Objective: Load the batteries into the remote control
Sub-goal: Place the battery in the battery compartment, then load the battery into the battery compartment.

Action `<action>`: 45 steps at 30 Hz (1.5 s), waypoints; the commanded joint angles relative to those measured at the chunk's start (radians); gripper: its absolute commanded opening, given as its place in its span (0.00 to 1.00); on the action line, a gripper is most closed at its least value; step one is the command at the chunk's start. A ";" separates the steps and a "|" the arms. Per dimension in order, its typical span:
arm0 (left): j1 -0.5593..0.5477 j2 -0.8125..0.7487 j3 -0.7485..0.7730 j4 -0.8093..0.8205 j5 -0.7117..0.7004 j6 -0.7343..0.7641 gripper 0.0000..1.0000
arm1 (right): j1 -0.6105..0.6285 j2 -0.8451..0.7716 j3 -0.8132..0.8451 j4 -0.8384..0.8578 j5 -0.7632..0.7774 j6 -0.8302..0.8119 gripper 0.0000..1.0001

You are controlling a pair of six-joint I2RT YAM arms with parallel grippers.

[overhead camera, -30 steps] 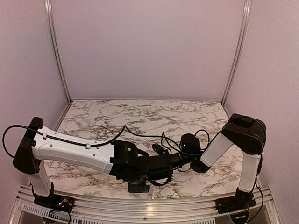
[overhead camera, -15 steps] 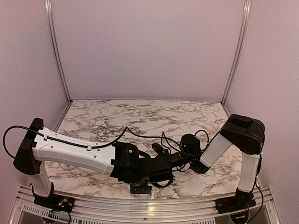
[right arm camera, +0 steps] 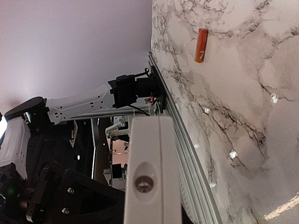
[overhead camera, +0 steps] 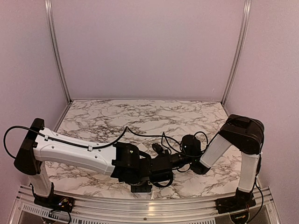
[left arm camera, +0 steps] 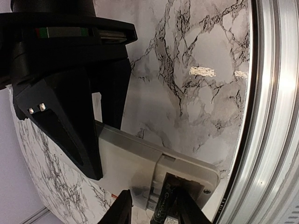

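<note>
The white remote control [left arm camera: 126,163] lies back up, its battery bay open at the near end. In the left wrist view my left gripper [left arm camera: 154,210] is open over that bay. The dark battery [left arm camera: 166,205] stands tilted in the bay against one finger [left arm camera: 189,205], clear of the other. My right gripper [right arm camera: 149,217] is shut on the remote [right arm camera: 147,154]; its black fingers [left arm camera: 70,116] clasp the remote's far part. The orange-red battery [right arm camera: 201,45] lies loose on the marble. In the top view both grippers [overhead camera: 140,186] [overhead camera: 156,168] meet near the front edge and hide the remote.
The aluminium front rail [left arm camera: 266,140] runs right beside the remote. Black cables [overhead camera: 163,140] loop over the marble table [overhead camera: 140,116] behind the grippers. Walls close in the back and sides.
The left arm has barely moved. The right arm's wrist has stayed in place. The grippers stay together.
</note>
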 commanded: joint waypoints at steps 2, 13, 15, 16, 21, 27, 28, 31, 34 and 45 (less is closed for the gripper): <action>-0.002 -0.036 0.022 0.020 -0.012 -0.014 0.37 | 0.012 0.024 -0.006 0.136 -0.013 0.036 0.00; 0.017 -0.149 0.011 0.090 0.111 -0.031 0.45 | 0.012 0.047 -0.019 0.251 -0.002 0.097 0.00; 0.030 -0.174 -0.009 0.106 0.129 -0.048 0.45 | 0.012 0.047 -0.020 0.267 0.000 0.106 0.00; 0.042 -0.192 -0.024 0.120 0.139 -0.063 0.45 | 0.012 0.047 -0.020 0.279 0.003 0.109 0.00; 0.142 -0.351 -0.152 0.250 0.220 -0.189 0.41 | 0.002 0.047 -0.024 0.356 0.020 0.142 0.00; 0.299 -0.601 -0.384 0.475 0.336 -0.365 0.37 | -0.023 0.028 -0.030 0.409 0.045 0.160 0.00; 0.323 -0.630 -0.414 0.505 0.358 -0.394 0.37 | -0.029 0.021 -0.031 0.404 0.047 0.157 0.00; 0.376 -0.668 -0.487 0.560 0.391 -0.452 0.38 | -0.049 -0.014 -0.021 0.331 0.048 0.112 0.00; 0.398 -0.664 -0.513 0.573 0.395 -0.479 0.38 | -0.058 -0.065 0.008 0.192 0.039 0.032 0.00; 0.432 -0.610 -0.569 0.674 0.589 -0.588 0.30 | -0.094 -0.081 0.011 0.189 0.057 0.035 0.00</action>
